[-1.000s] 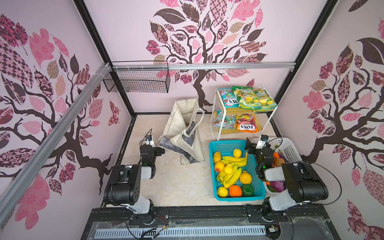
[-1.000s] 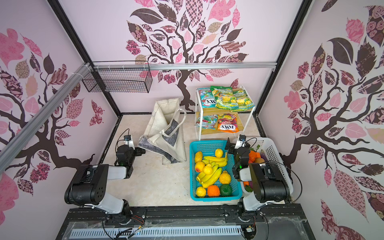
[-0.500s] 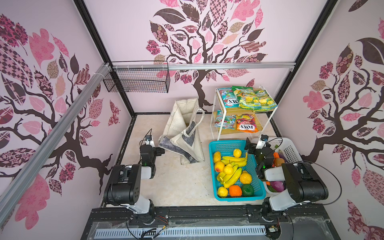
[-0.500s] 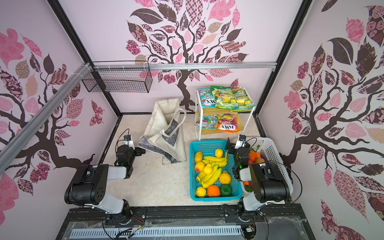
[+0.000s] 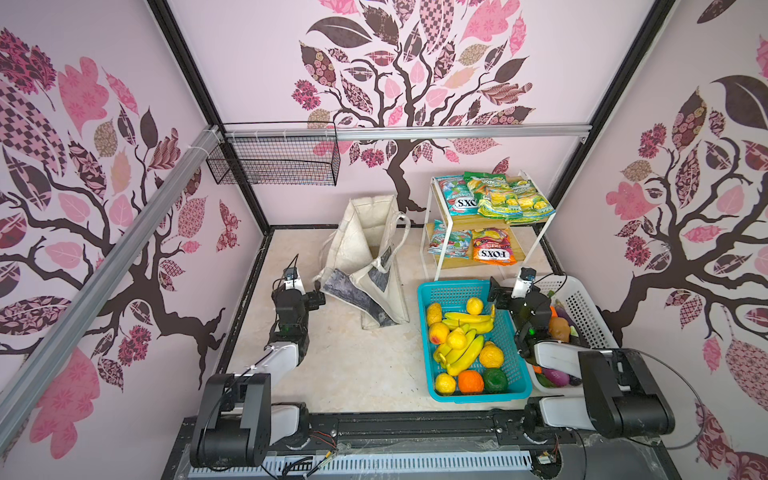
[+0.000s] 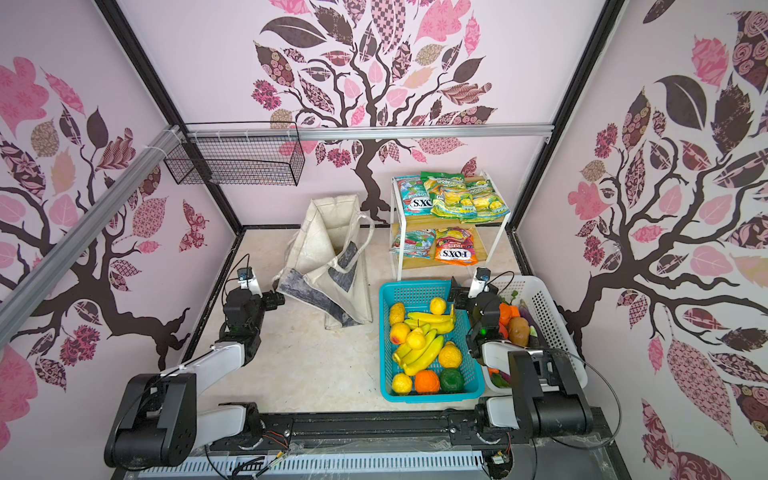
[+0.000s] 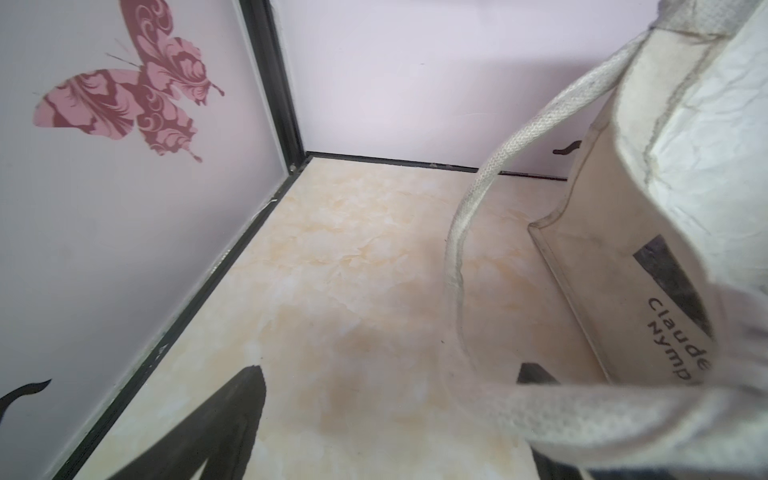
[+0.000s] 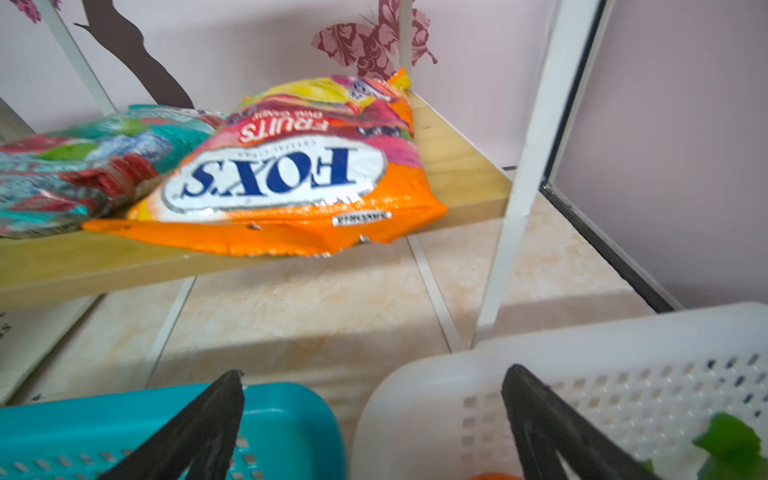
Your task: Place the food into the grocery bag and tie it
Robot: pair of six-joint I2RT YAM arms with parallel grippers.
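Our left gripper point(image 5: 317, 300), jaws spread, sits just beside the bag point(image 5: 361, 249); our right gripper point(image 5: 496, 291), also spread, faces the packets point(image 8: 291, 183).

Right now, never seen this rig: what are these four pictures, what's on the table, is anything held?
This is a tabletop robot: two arms, each ending in two-fingered jaws. Two pictures come from one overhead stereo camera, nearly identical; the other two from a camera on each wrist. In both top views the left arm sits beside a slumped cream canvas tote bag; the right arm hovers between a teal plastic basket of toy fruit, such as yellow plastic bananas, and a white plastic basket of toy vegetables. Behind stands a white-framed wooden two-tier shelf holding glossy snack packets, including an orange foil packet. The left wrist view shows the tote's handle close up; the right wrist view shows the shelf and both basket rims. Both sets of jaws stand open, gripping nothing.
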